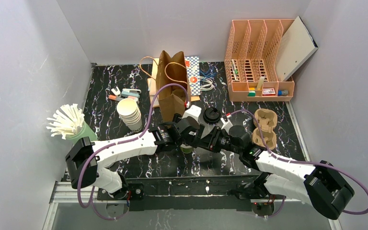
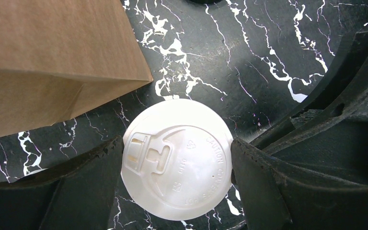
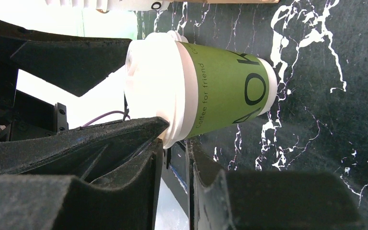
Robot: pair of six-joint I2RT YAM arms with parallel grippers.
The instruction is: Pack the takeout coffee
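We are counting one capped takeout cup. The green cup (image 3: 220, 81), white lid on, is standing on the black marbled surface (image 1: 105, 120) on the arms' side of the brown paper bag (image 1: 170, 84). The left fingers are sitting one on each side of its lid, at the rim. The same cup (image 2: 177, 158) is standing just beside the bag's bottom corner, with its white sip lid showing. The left fingers (image 2: 91, 172) are spread wide and clamping that lid by opposite edges of its rim.

Around the bag we are seeing one of each thing. A stack of lidless cream cups (image 1: 130, 114) is sitting to its left. A green holder (image 1: 84, 132) farther left is holding a bunch of white sticks (image 1: 67, 120). A black lid (image 1: 212, 115) is lying to the bag's right, and a pulp cup carrier (image 1: 264, 127) is sitting farther right. Right of the bag at the back, one orange organiser (image 1: 256, 48) is carrying small items in its bottom tray, and a white board (image 1: 294, 48) is leaning on it.
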